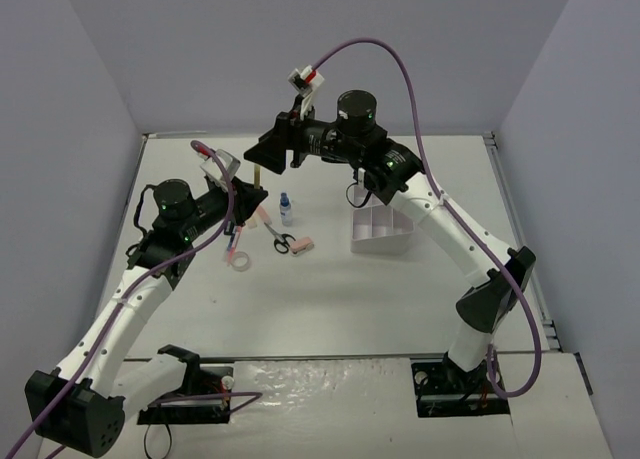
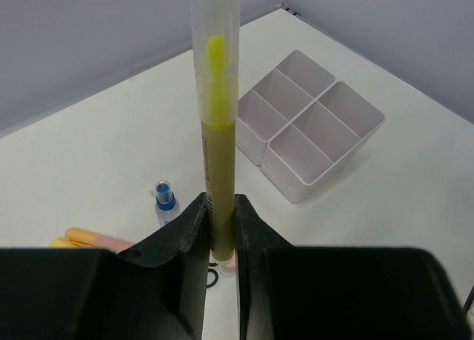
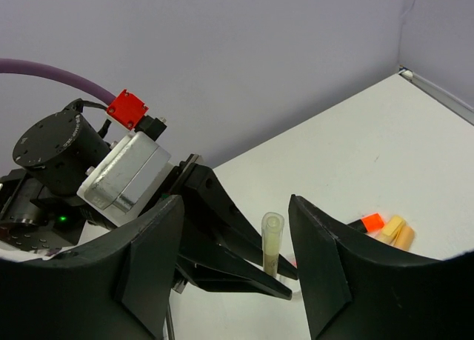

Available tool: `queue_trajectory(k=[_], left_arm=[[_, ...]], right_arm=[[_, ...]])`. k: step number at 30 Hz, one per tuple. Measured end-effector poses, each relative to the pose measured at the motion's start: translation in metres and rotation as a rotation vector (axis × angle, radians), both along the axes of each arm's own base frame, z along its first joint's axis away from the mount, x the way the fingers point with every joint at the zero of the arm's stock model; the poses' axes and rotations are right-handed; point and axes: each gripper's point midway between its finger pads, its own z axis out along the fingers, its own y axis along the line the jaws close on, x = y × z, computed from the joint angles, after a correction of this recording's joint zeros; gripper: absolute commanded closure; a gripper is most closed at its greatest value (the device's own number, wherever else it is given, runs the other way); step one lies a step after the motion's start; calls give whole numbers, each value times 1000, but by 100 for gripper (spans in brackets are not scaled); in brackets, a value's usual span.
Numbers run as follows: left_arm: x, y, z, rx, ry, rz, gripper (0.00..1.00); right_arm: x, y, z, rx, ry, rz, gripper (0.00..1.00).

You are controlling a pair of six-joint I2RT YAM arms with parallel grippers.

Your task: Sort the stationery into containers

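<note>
So the left gripper (image 2: 221, 210) is pinching a yellow highlighter (image 2: 218, 118) low on its olive barrel, fingers pressed tight against it, and it's holding the thing upright above the table (image 1: 400, 299) with the clear cap end on top. To me it's looking like a handover. In the right wrist view the right gripper (image 3: 235, 205) is sitting with its fingers spread wide on either side of that capped end, not touching it, so nothing's being grabbed on that side yet. Gripping low is leaving the top half free for the other arm, and the tray (image 1: 380, 237) is sitting right of centre in the top view, tucked under the right arm, so that arm is getting the easier reach. The compartments I can see are holding nothing. Everything else is lying left of the tray: bottle (image 1: 287, 211), scissors (image 1: 283, 242), stapler (image 1: 303, 246), tape ring (image 1: 240, 262), plus more highlighters (image 3: 381, 225) at the right of the right wrist view. What I'd be watching: both grippers are crowding each other mid-frame, and the bottle is standing near them, easy to knock over.
</note>
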Motion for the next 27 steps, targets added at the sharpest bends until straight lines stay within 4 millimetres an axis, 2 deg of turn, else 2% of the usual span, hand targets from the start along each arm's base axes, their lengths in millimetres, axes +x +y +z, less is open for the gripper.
queue_trajectory(k=[3, 15, 17, 20, 24, 27], left_arm=[[0, 0, 0, 0, 0, 0, 100], [0, 0, 2, -1, -4, 0, 100], [0, 0, 3, -2, -6, 0, 100], [0, 0, 4, -2, -7, 0, 100], [0, 0, 3, -2, -7, 0, 100], [0, 0, 4, -2, -7, 0, 100]], right_arm=[[1, 0, 0, 0, 0, -3, 50], [1, 3, -10, -14, 16, -3, 45], [2, 4, -15, -21, 23, -4, 48], [4, 6, -22, -31, 34, -5, 59], [7, 9, -30, -41, 45, -5, 66], [8, 10, -31, -43, 47, -5, 78]])
